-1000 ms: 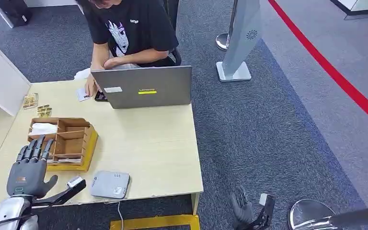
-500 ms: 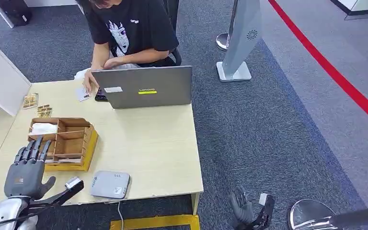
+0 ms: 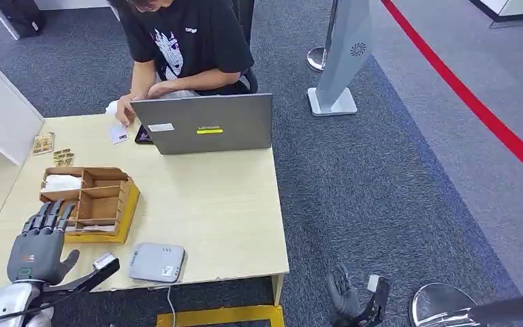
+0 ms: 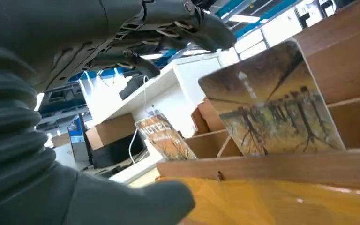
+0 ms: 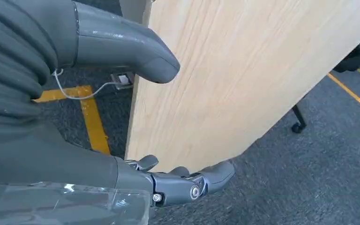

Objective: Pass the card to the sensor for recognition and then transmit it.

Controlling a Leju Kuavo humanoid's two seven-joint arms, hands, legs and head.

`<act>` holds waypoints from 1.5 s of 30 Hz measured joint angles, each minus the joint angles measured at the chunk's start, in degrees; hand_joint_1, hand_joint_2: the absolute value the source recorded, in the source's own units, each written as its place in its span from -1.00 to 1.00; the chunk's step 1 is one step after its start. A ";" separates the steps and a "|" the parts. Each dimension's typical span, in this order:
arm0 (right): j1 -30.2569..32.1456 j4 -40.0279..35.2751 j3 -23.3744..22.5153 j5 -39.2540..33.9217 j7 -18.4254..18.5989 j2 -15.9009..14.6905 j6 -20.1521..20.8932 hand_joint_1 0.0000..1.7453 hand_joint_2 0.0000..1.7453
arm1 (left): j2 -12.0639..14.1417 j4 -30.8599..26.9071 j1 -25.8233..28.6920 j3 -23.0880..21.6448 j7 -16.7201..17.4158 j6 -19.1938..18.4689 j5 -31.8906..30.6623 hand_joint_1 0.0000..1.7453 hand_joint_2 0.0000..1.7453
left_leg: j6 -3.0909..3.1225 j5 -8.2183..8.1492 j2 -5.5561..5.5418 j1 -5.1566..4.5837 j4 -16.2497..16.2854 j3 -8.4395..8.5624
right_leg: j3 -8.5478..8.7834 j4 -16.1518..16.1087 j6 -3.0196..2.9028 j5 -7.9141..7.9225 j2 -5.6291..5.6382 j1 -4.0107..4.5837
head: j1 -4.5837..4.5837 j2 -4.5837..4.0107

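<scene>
The left hand (image 3: 38,246) hovers over the near corner of the desk (image 3: 204,204), fingers spread and extended, holding nothing; its fingertips reach the near edge of the wooden organizer (image 3: 95,199). In the left wrist view a card (image 4: 272,108) with a tree picture stands tilted in a compartment of that organizer, just ahead of the fingers, and a second card (image 4: 161,137) leans in a compartment further along. The organizer sits on a yellow tray (image 3: 128,216). Just beside the organizer, at the desk's front edge, lies the flat grey sensor (image 3: 156,262), its cable dropping off the edge. Beyond the organizer, at the far side of the desk, a person (image 3: 184,44) in a black shirt sits behind an open grey laptop (image 3: 204,124), one hand by a small white card (image 3: 118,133). The right hand (image 3: 345,294) hangs low beside the desk, well away from the organizer, over the carpet (image 3: 381,184); its fingers are loosely apart, nothing in them.
</scene>
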 joint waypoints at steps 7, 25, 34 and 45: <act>-0.03 0.00 -0.35 0.61 0.20 0.15 0.18 -1.00 1.00 | 0.33 2.28 -0.85 0.09 -0.24 0.35 0.24 1.00 1.00 | 0.00 0.00 -0.03 0.00 0.00 0.00 | 0.00 0.00 0.00 0.00 -0.05 0.00 | -0.02 0.00; -0.20 0.00 -0.68 1.68 0.39 1.09 0.92 -1.00 1.00 | -0.31 7.98 -4.98 0.42 -0.39 2.36 -0.24 1.00 1.00 | -0.02 0.02 -0.02 0.00 0.00 0.00 | 0.00 0.01 -0.01 0.01 -0.03 0.00 | 0.00 0.00; -0.09 0.00 -0.92 1.66 0.20 1.09 0.90 -1.00 1.00 | -0.15 7.98 -4.57 0.96 -0.61 2.69 0.15 1.00 1.00 | -0.02 0.02 -0.02 0.00 0.00 0.01 | 0.00 0.01 -0.01 0.01 -0.03 0.00 | 0.00 0.00; -0.08 0.00 -0.94 1.66 0.15 1.09 0.90 -1.00 1.00 | -0.15 7.98 -4.56 1.33 -0.61 2.69 0.15 1.00 1.00 | -0.02 0.02 -0.02 0.00 0.00 0.00 | 0.00 0.01 -0.01 0.01 -0.03 0.00 | 0.00 0.00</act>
